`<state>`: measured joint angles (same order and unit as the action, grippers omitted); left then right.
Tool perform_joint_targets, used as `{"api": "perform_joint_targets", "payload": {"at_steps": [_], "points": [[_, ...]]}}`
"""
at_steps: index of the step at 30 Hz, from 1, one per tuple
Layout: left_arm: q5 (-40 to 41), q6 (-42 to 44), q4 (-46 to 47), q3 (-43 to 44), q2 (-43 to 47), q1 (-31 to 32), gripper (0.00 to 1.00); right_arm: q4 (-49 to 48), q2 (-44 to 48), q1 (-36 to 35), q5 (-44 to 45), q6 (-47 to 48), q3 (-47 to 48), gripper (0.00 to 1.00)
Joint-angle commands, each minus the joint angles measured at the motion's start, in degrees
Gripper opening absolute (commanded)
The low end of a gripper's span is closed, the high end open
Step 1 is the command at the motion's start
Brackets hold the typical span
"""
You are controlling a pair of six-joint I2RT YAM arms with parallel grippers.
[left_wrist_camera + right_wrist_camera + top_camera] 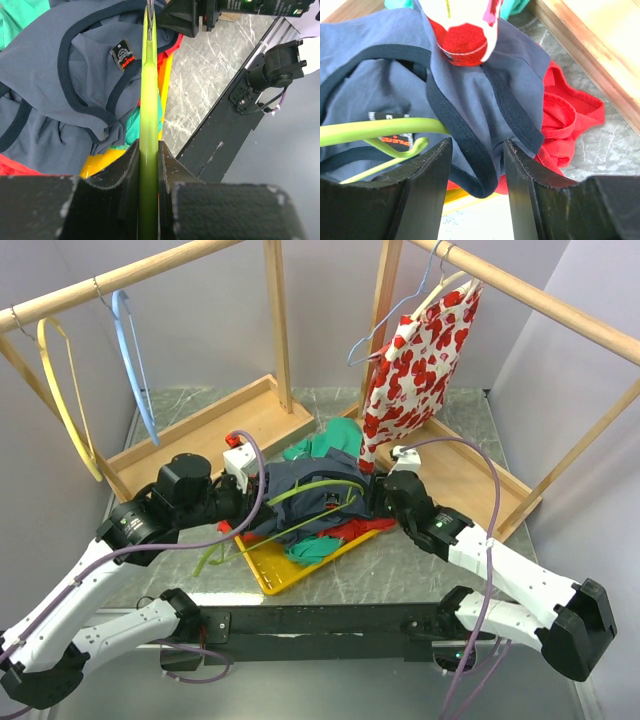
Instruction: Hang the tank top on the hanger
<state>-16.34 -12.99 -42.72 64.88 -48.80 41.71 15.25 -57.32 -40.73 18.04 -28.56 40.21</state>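
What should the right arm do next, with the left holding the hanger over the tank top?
Probably shut the right gripper on the tank top's dark-trimmed edge, which lies between its open fingers. The left gripper is clamped on the hanger, whose arm lies beside that opening, so a hold there could let the strap be drawn over it.

Matt cloth tank top [470, 90]; glossy smooth plastic hanger [149, 125].
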Motion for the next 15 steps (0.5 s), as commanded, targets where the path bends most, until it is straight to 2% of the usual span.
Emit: {"api": "perform_joint_targets", "payload": {"at_steps": [1,2,4,5,8,10,15], "points": [[0.08,-0.63,5.89,-0.37,1.51,0.30,0.01,0.48,-1.56,-0.49,3.39,0.78,3.04,0.52],[-0.18,-0.63,6.07,-0.54,1.86,0.30,0.01,0.49,-1.74,-0.49,3.84,0.78,3.21,0.50],[-0.45,-0.63,6.07,-1.07,1.95,0.30,0.01,0.66,-2.01,-0.49,5.50,0.61,3.82,0.40],[-0.54,-0.54,6.07,-1.42,2.12,0.21,0.01,1.53,-2.01,-0.49,6.29,0.43,4.26,0.27],[-1.50,-0.02,6.94,-3.18,2.82,0.30,0.01,3.03,-1.13,-0.49,7.18,0.25,6.89,0.06],[-1.59,0.25,8.78,-4.67,3.27,0.56,0.01,4.09,-0.60,-0.58,6.74,0.52,9.78,0.00],[-1.50,1.13,15.64,-7.57,5.90,0.82,0.01,7.51,-1.47,-1.89,4.64,1.31,14.81,0.00]]}}
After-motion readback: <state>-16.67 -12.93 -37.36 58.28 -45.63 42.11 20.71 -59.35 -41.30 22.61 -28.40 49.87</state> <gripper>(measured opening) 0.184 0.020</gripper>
